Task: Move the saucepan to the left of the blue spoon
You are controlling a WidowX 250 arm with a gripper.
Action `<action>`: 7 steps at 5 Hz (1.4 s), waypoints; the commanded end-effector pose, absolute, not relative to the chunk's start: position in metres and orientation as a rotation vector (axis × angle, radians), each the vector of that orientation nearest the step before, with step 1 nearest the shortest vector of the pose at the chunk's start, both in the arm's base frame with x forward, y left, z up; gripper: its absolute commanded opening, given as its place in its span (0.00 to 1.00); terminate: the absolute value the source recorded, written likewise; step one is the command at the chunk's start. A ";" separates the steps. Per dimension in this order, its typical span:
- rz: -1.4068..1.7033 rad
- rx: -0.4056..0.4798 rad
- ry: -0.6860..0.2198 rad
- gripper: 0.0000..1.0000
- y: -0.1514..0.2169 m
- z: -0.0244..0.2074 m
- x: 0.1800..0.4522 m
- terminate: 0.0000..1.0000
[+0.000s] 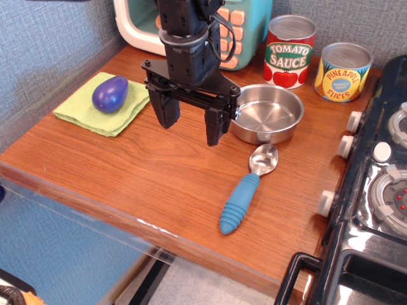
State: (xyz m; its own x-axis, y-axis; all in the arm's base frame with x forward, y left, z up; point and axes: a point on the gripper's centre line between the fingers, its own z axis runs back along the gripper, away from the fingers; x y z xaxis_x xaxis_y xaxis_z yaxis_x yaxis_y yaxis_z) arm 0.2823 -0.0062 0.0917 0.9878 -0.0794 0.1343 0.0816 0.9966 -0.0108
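1. Your gripper hangs over the middle of the tabletop with its jaws spread wide and nothing between them.
2. The saucepan sits just beside the right finger, toward the tabletop's back edge; you cannot tell whether finger and rim touch.
3. The blue spoon lies just in front of the saucepan, bowl toward it, handle angled toward the front edge.
4. Behind the saucepan you see a can reading "TOMATO SAUCE"; beside it, near the back right corner, a can reading "PINEAPPLE SLICES".
5. By the left edge a purple egg-shaped toy rests on a green cloth.
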 end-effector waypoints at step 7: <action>-0.114 0.051 -0.112 1.00 -0.120 0.053 0.440 0.00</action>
State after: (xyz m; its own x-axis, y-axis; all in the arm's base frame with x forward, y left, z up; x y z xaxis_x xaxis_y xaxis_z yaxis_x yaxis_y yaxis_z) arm 0.4356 -0.1161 0.0384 0.9905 -0.1209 0.0648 0.1167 0.9910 0.0654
